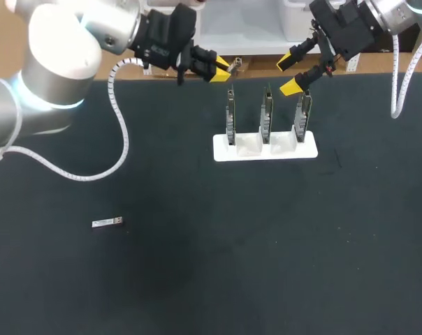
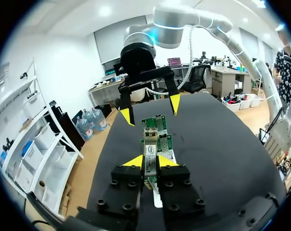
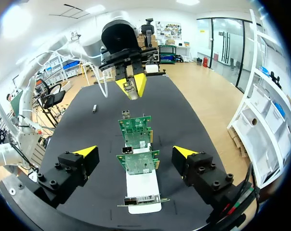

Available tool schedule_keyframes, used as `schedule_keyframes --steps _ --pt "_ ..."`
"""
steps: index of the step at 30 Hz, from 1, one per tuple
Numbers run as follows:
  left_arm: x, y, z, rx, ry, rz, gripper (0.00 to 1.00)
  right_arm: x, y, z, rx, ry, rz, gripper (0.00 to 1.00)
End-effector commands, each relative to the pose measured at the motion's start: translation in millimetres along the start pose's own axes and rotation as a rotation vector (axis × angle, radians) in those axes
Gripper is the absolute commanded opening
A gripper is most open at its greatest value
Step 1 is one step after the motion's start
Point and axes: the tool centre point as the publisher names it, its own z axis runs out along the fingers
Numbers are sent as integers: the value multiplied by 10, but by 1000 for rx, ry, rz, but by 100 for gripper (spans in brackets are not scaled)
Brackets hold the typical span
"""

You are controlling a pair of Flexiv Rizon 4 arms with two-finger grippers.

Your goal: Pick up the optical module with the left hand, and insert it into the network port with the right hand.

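My left gripper (image 1: 219, 68) hangs over the table's far edge, left of the card stand, shut on a silver optical module (image 1: 234, 68). In the left wrist view the module (image 2: 150, 155) sits upright between the yellow tips of the left gripper (image 2: 151, 161). Three green network cards (image 1: 265, 115) stand upright in a white stand (image 1: 247, 151). My right gripper (image 1: 293, 73) is open just above the rightmost card. In the right wrist view the right gripper (image 3: 136, 153) straddles the row of cards (image 3: 137, 144) without touching them. The left gripper (image 3: 131, 86) faces it from beyond the row.
A second optical module (image 1: 107, 222) lies flat on the black mat at the left, far from both arms. It shows small in the right wrist view (image 3: 94, 109). A white cable (image 1: 120, 132) loops down from the left arm.
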Motion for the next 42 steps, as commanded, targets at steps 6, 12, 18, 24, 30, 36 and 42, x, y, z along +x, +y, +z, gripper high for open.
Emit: schedule_keyframes --steps 6,12,18,24,30,36,42 --pt "-5 34 3 10 3 0 0 1 13 -1 3 0 0 100" --pt "-99 54 30 -14 -52 28 0 1 13 -1 3 0 0 100" --pt "-183 89 160 6 -107 33 0 1 13 -1 3 0 0 100" --pt "-210 66 216 10 -167 16 0 1 13 -1 3 0 0 100" --pt "-245 29 244 16 -203 -16 0 1 13 -1 3 0 0 100" --pt "-271 -22 276 23 -221 -38 0 1 13 -1 3 0 0 100" --pt "-308 -59 335 35 -254 -51 0 1 13 -1 3 0 0 100"
